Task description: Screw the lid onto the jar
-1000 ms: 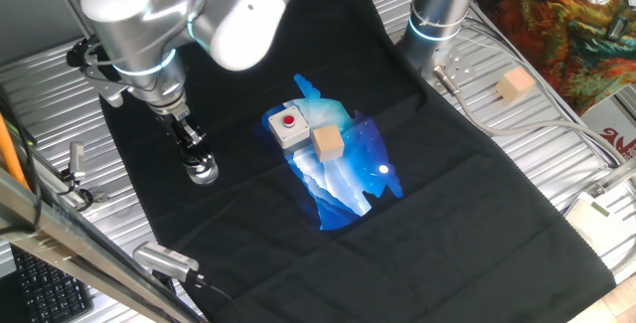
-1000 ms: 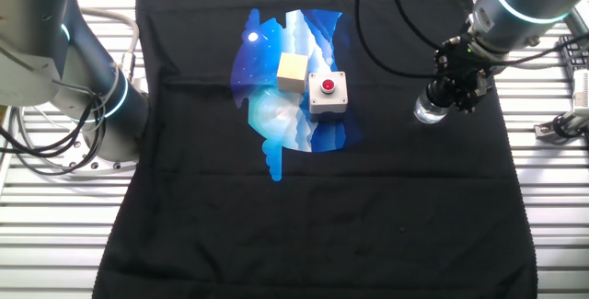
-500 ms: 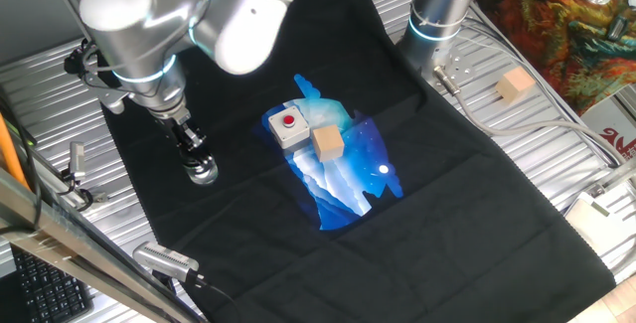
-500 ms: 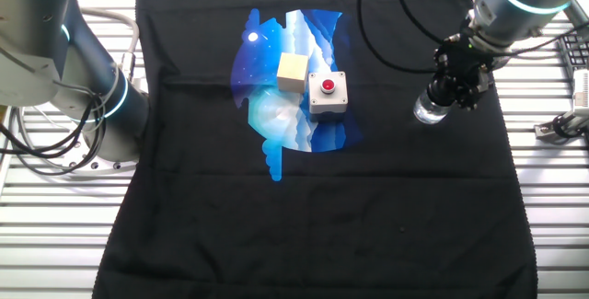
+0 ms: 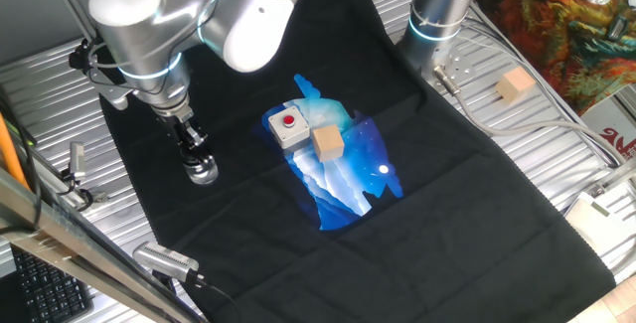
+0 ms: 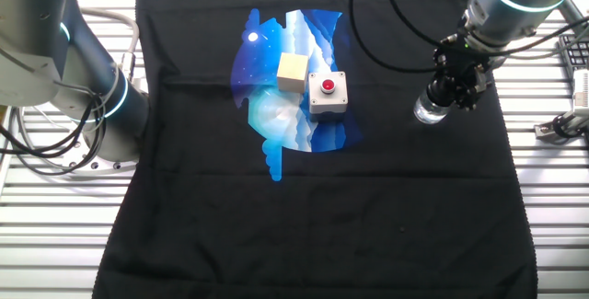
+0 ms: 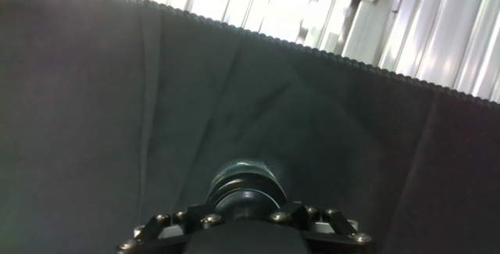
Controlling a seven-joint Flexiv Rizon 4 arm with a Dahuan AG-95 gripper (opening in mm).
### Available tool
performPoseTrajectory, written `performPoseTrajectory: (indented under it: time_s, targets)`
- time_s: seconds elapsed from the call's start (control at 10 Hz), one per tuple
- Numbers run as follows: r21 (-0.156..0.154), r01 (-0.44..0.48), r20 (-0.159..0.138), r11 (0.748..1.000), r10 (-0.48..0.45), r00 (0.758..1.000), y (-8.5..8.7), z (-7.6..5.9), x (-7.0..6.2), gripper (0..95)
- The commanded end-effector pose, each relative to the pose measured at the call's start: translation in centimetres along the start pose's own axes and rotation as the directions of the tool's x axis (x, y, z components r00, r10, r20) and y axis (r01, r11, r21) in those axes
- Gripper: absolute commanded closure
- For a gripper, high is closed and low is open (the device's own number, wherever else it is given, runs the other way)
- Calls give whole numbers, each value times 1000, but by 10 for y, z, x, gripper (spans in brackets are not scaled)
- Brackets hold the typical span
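A: The short clear glass jar [image 5: 203, 171] is seen standing on the black cloth [image 6: 313, 207] near its edge, with the two-finger gripper [image 5: 191, 151] set right over it.

B: And the small black round lid [image 7: 248, 189] is clamped in the jaws, pressed onto the jar's mouth.

A: Anything crowding it?

B: The grey box with a red button [image 6: 327, 93] and the tan wooden cube [image 6: 293, 71] are placed together on the blue print, well apart from the jar. A second wooden cube [image 5: 515, 85] is left on the ribbed metal desk [image 5: 556, 154].
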State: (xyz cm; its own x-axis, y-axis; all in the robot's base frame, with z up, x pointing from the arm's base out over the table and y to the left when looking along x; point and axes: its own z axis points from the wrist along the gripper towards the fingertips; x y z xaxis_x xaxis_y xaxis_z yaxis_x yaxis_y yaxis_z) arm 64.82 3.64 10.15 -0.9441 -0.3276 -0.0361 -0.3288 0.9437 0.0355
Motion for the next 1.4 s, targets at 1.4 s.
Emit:
performPoseTrajectory:
  time_s: [1.4]
  targets:
    - [-23,5,-3,1000,-5,1000,10,1,-6,570]
